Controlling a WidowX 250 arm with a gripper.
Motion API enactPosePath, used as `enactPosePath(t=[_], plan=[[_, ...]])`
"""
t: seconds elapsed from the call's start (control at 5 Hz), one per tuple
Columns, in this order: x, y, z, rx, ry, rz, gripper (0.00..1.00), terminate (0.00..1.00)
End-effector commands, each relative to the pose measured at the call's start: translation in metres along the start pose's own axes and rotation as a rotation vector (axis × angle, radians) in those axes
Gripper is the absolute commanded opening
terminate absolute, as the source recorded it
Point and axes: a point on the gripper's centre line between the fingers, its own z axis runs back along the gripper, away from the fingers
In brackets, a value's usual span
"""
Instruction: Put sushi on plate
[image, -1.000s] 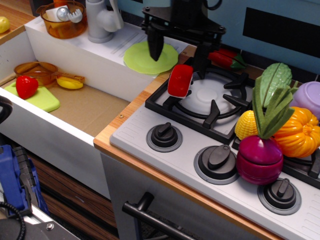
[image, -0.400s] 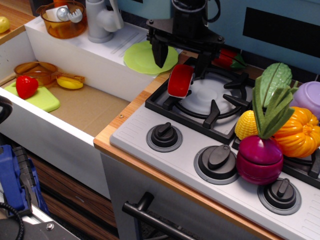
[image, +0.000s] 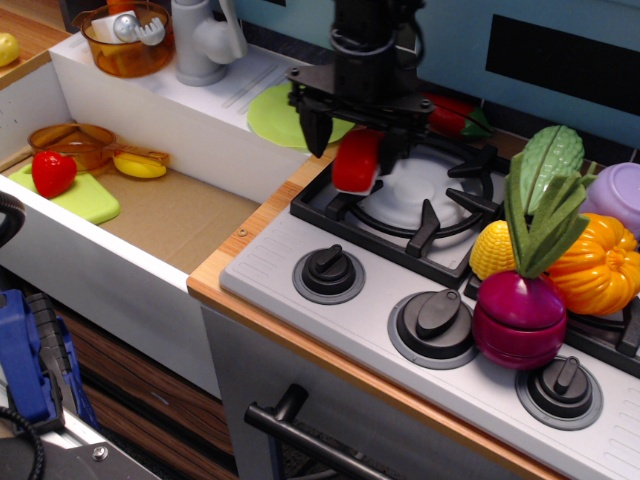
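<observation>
The plate (image: 282, 118) lies flat just left of and behind the gripper (image: 352, 140), bare to receive the piece. The gripper straddles the sushi (image: 357, 160) on the burner grate (image: 400, 205), fingers spread wide either side, not yet gripping. Against a second ago, it has shifted right and lower, centring over the sushi.

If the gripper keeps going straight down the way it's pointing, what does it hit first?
Most likely the sushi: the gripper points down with its fingers either side of the red top, jaws apart. Below that lie the burner grate and stove. Depth is hard to judge from this one view.
</observation>
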Motion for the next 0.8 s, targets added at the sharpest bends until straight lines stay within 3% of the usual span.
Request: enactPosePath(t=[0.0,0.6], plan=[[0.005,0.002,0.007,-0.005,-0.019,-0.039,0.00,0.00],[0.057,0.067,0.015,0.100,-0.073,-0.254,0.00,0.00]])
